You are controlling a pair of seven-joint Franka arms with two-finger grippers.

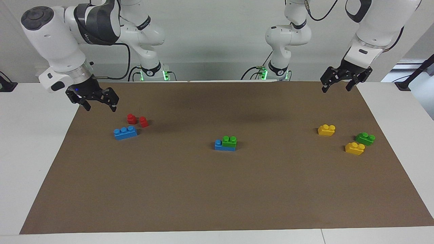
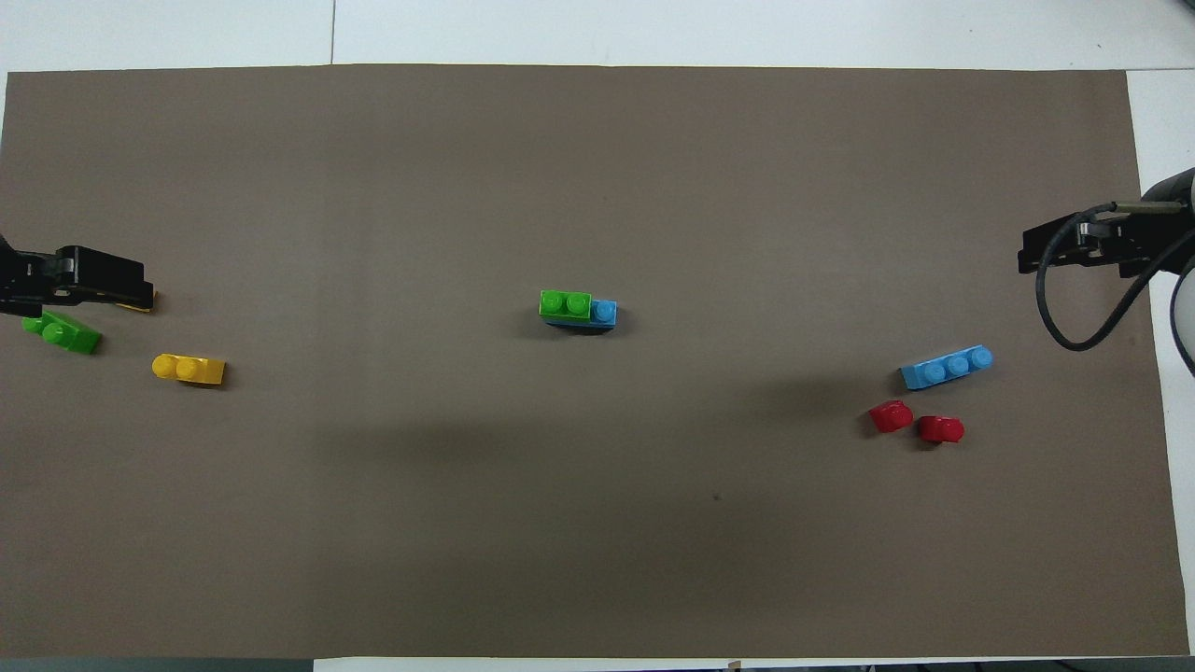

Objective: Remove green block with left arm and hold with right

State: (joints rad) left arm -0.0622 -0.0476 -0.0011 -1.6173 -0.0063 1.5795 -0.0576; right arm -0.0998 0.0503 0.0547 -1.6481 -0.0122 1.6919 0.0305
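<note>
Facing view: green block (image 1: pixel 229 140) sits on blue brick (image 1: pixel 220 145) mid-tabletop; left gripper (image 1: pixel 341 84) and right gripper (image 1: pixel 98 104) hang apart, jaws open, empty.
Overhead view: green block (image 2: pixel 566 305) central; advice: right pins blue, left lifts straight up.

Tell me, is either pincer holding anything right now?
No. The left pincer and right pincer both hang open with nothing in them, and the green block sits untouched on a blue brick mid-table.
</note>
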